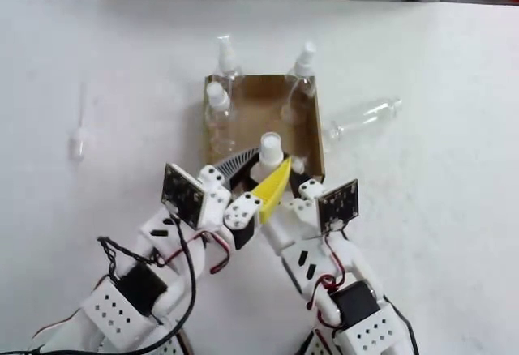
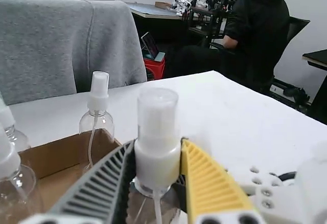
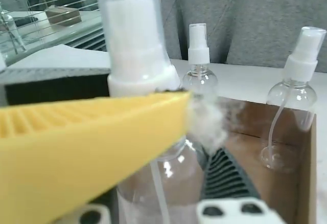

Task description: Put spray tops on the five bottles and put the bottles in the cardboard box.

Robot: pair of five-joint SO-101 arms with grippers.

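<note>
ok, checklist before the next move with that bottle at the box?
1. Left gripper shut on the spray top: ok.
2. Top fully seated on the held bottle: cannot tell, the fingers cover the collar.
3. Held bottle inside the cardboard box outline, at its near wall: ok.
4. Three capped bottles upright at the far corners and left wall, bare floor mid-box: ok.
5. All five capped: not ok. The fifth bottle lies on the table right of the box, apparently topless. A loose spray top lies far left.
</note>
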